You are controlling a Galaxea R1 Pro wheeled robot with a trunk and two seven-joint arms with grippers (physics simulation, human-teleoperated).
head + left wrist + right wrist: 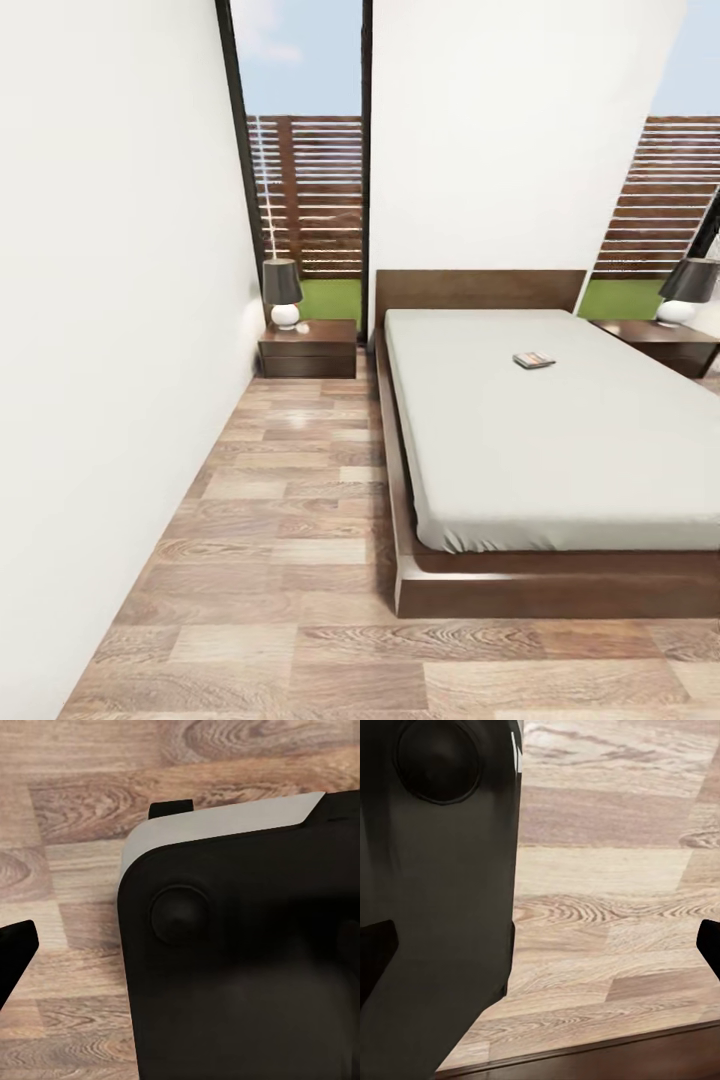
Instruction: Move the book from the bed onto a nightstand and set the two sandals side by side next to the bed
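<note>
Head view, L to R: white wall (100, 330) fills the left side, then a tall window (305, 180) w/ a slatted wooden fence (310, 190) and grass outside. Below it sits the left nightstand (308, 349), dark reddish-brown, against the far wall, carrying a lamp (283, 293) w/ dark shade and white round base. Wood-plank floor (280, 560) runs between wall and bed. The bed (470, 585), dark frame and headboard, off-white mattress, takes the centre-right, just beside that nightstand. The book (534, 360) lies flat on the mattress, upper half, nearer the headboard than the foot, roughly mid-width. Far right: second nightstand (665, 342) w/ another lamp (686, 290), partly cut by the frame edge, a second window behind it.

Left wrist view: the robot's dark body panel w/ a pale trim (240, 945) over plank floor; one dark fingertip (15, 952) at the edge. Left gripper: spread or pressed together, can't tell.

Right wrist view: dark robot body (435, 892) beside floor planks, dark tips at both picture edges (709, 945), so the right gripper's fingers stand wide apart, nothing between them but floor. A dark wood edge (645, 1057) crosses one corner.

Book vs grippers: book is up on the bed, well apart from both, which point at the floor.
</note>
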